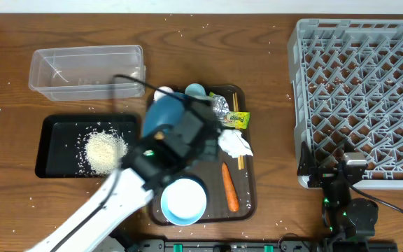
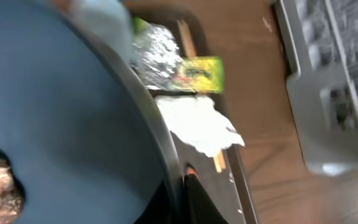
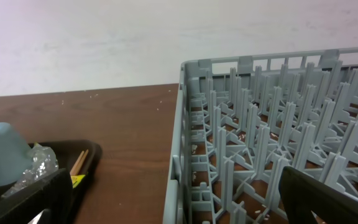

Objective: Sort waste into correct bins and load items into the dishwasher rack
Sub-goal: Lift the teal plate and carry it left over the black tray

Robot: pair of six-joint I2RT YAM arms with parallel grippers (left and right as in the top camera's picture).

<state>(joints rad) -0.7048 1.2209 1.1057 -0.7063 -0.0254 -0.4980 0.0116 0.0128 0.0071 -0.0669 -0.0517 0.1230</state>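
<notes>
Grey plastic lattice rack (image 1: 359, 98): empty.
Shallow black tray (image 1: 54, 150): white rice grains (image 1: 105, 150) inside.
Dark-blue round dish (image 2: 61, 124): tilted over brown serving tray (image 1: 252, 189) edge, rim pinched in closed left gripper (image 2: 180, 198).
Right gripper (image 1: 331, 168): wide open, empty, beside rack.
Orange carrot (image 1: 230, 187), white tissue (image 1: 235, 143): unsorted on serving tray.

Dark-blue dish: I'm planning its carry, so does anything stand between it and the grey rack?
A light-blue cup does. The foil ball, packet, chopsticks and tissue lie low on the tray between the dish and the rack; the right arm sits at its near corner.
</notes>
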